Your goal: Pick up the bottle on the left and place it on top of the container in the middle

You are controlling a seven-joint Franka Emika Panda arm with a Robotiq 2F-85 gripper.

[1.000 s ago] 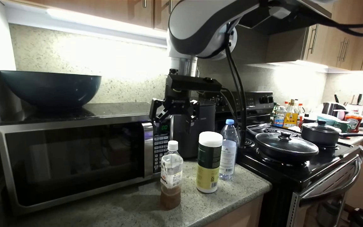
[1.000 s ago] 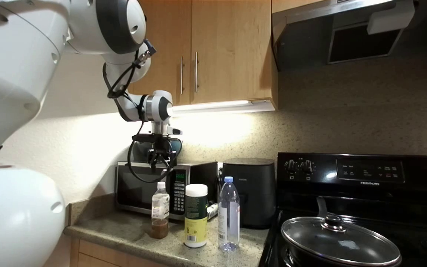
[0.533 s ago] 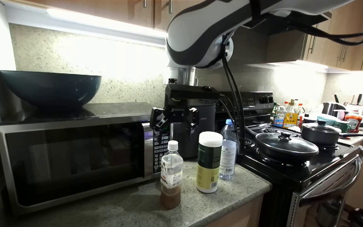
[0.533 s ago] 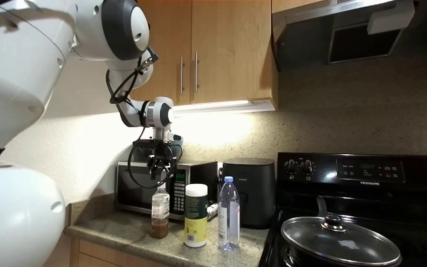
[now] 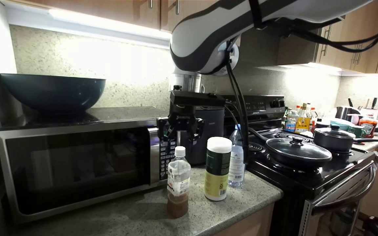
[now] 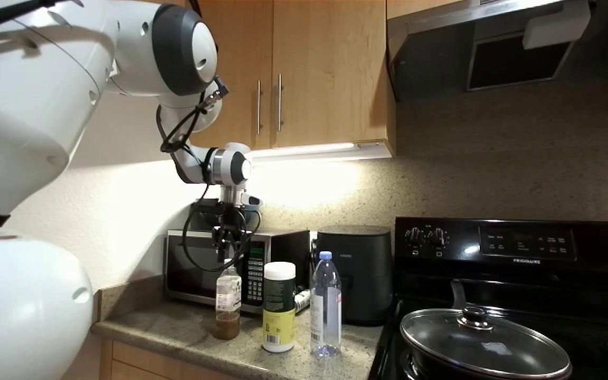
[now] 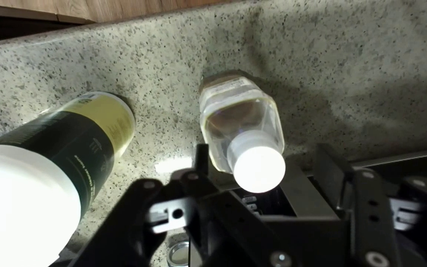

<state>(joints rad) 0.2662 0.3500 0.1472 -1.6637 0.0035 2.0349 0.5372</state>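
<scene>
1. The jar (image 7: 83, 137) is cut off at the wrist view's left edge, its top lost in glare.
2. The bottle (image 5: 178, 185) stands upright on the counter (image 5: 254, 195) beside it: clear, white-capped, brown liquid low inside.
3. The gripper (image 5: 179, 137) has its jaws spread; in the wrist view, the bottle's top shows between the fingers (image 7: 334, 174).

On the counter (image 6: 177, 324), the container (image 6: 278, 307) stands between bottle (image 6: 228, 300) and water bottle (image 6: 325, 309).

Bright strip light (image 6: 300, 150) under wooden cabinets (image 6: 330, 74), speckled backsplash (image 6: 359, 198)
</scene>
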